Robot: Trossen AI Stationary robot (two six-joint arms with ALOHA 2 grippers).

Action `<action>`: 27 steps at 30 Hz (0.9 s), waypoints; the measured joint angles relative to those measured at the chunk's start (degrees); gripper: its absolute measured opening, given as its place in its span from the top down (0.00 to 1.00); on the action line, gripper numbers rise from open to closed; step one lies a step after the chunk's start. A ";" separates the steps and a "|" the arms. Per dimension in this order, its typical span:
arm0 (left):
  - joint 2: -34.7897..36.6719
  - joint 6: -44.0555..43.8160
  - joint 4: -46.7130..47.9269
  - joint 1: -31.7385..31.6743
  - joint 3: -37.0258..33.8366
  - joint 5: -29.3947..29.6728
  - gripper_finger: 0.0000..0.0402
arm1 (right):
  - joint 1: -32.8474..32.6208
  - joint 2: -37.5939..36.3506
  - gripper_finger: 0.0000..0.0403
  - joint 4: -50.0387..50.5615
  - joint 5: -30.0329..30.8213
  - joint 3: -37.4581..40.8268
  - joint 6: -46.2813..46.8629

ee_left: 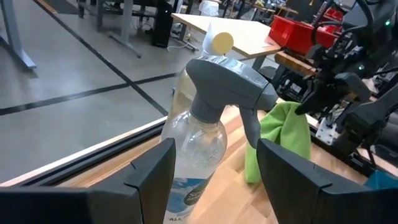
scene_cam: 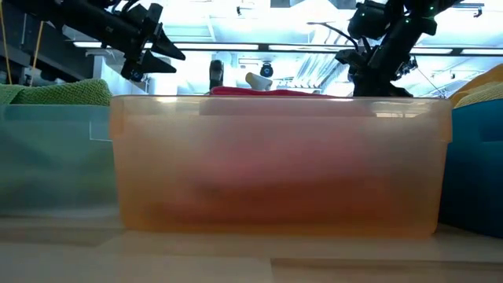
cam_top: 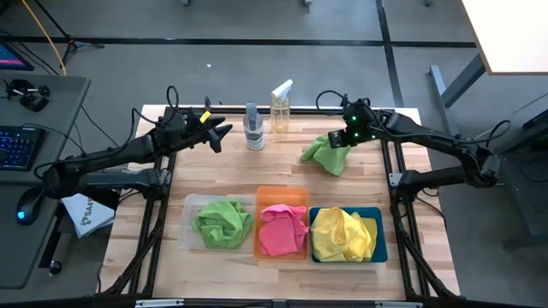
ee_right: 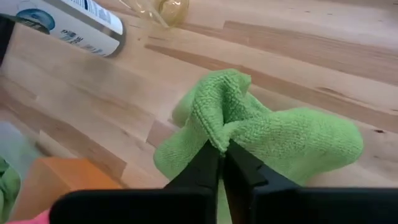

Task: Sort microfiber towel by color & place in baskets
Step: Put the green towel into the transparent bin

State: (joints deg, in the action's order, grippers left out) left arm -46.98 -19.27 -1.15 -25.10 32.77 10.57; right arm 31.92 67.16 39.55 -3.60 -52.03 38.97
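A green microfiber towel (cam_top: 326,155) hangs from my right gripper (cam_top: 340,147) over the far right of the table; the gripper is shut on it (ee_right: 222,151). The clear basket (cam_top: 190,224) holds a green towel (cam_top: 223,221), the orange basket (cam_top: 281,193) a pink towel (cam_top: 282,229), the dark blue basket (cam_top: 378,242) a yellow towel (cam_top: 341,233); all three stand in a row near the table's near edge. My left gripper (cam_top: 222,133) is open, raised left of the grey-headed spray bottle (cam_top: 253,127), touching nothing. My right gripper pinches a bunched fold of the green towel (ee_right: 219,138) between its two fingers (ee_right: 202,163), coming from above. Several layers are gathered there. The towel hangs below the fingers, slack; its lower part (cam_top: 318,152) lies on the table.
Two spray bottles stand at the far middle of the table: the grey-headed one (ee_left: 205,134) and a yellowish one (cam_top: 281,109) with a white head. Bare wood lies between the bottles and the baskets. A desk with keyboard (cam_top: 17,145) stands left of the table.
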 joint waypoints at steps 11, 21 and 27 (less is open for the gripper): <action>1.93 5.94 -3.01 -0.91 1.01 0.23 0.47 | -6.91 -2.90 1.00 -22.70 -16.68 -8.59 -2.28; 2.43 6.02 -3.99 -2.69 1.07 -5.52 0.47 | -18.79 0.51 1.00 -8.19 -8.47 -18.09 -9.28; 2.43 7.57 -3.45 -2.69 1.05 -12.42 0.47 | -22.70 3.90 1.00 -19.36 -10.40 -18.29 -4.45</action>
State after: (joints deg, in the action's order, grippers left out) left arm -44.56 -11.70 -4.61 -27.79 33.82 -1.84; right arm 9.22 71.06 20.19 -14.00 -70.32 34.52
